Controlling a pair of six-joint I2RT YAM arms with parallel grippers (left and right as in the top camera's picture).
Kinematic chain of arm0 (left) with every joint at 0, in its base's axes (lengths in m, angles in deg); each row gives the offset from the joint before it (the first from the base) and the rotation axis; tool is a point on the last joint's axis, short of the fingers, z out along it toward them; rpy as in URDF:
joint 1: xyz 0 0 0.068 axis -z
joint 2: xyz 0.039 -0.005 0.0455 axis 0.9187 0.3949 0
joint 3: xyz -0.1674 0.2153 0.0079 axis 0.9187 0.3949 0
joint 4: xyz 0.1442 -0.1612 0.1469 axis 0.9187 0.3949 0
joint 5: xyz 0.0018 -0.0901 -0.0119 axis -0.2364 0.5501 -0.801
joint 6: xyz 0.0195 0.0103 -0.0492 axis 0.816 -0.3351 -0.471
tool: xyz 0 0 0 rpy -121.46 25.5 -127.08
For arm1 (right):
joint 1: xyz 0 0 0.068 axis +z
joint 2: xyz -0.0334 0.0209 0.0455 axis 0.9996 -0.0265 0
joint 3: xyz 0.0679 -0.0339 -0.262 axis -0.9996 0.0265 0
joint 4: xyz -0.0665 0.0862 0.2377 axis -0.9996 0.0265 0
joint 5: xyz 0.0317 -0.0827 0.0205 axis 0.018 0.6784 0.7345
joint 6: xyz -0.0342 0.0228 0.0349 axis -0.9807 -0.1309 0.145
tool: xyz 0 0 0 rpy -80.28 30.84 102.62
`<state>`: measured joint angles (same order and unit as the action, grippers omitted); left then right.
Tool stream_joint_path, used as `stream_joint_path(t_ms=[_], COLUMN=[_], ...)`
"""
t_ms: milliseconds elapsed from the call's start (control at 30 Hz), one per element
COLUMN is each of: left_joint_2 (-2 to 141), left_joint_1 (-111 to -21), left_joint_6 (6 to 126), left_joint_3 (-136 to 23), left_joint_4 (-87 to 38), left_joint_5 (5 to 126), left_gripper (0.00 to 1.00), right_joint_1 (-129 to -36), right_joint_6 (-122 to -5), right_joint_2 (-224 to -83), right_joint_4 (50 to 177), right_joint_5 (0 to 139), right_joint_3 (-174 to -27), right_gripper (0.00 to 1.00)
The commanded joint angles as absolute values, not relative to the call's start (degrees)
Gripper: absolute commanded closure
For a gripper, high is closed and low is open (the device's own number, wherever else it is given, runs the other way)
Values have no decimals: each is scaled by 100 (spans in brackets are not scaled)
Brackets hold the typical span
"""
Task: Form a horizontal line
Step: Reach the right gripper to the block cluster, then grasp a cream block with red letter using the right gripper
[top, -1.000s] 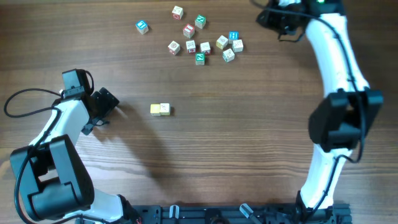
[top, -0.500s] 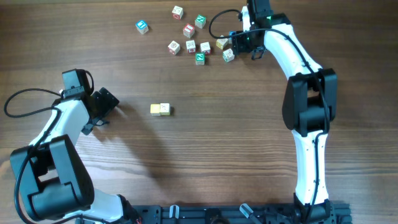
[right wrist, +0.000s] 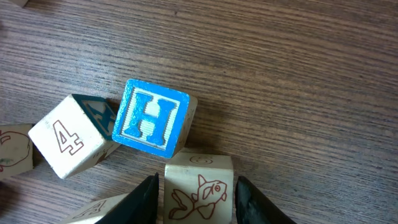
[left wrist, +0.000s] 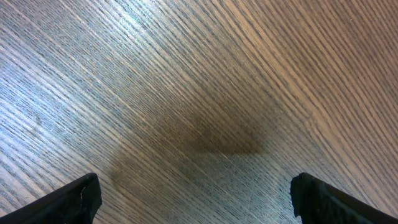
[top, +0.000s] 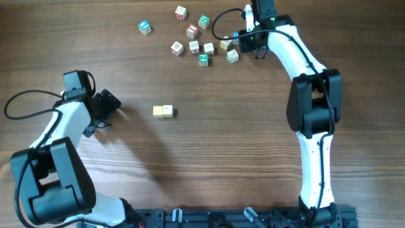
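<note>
Wooden table (top: 253, 158) all around. The right gripper (right wrist: 198, 200) has come down to the cube pile (top: 202, 45) since a second ago. Its fingers (right wrist: 144, 199) stand around a fish cube (right wrist: 199, 183), with the blue H cube (right wrist: 152, 118) just ahead. The left gripper (left wrist: 196, 202) is wide, empty. The horizontal line (top: 163, 111), two touching cubes, lies near it.

Wood-grain tabletop (right wrist: 298, 68). Pale wooden cube with red fish drawing (right wrist: 199, 186), flanked closely by black right gripper (right wrist: 196, 200) fingertips. Blue-faced wooden H cube (right wrist: 152, 118) just above it. Cream wooden cube numbered 4 (right wrist: 65, 142) against the H cube's left.
</note>
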<state>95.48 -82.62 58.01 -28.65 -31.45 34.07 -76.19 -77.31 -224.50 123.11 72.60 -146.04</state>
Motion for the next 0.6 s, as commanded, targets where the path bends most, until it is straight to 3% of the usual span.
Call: stream_joint_path(t_ms=[0,233,400,567], left_joint_2=[9587,9587,9587,9587], left_joint_1=[-8273,-8273,-8273,-8273], left_joint_6=[5788,5788,5790,5788], left_joint_3=[-2839,-2839,-2839,-2839], left_joint_4=[-3142,-3142,-3142,-3142], left_joint_5=[3355,3355,3355,3355], left_gripper=[0,0,0,0], right_joint_1=[-7610,-7605,-7588,-7334], right_joint_6=[-7740,-7735,-7580,-7051], right_joint_2=[-22509,-21836,-21042,-20616], right_joint_4=[12361,12431,12853,13933], right_joint_5=[7276,7405,7322,6358], right_joint_3=[-14671,-14684,-14684,-14684], right_gripper=[65,78,77,75])
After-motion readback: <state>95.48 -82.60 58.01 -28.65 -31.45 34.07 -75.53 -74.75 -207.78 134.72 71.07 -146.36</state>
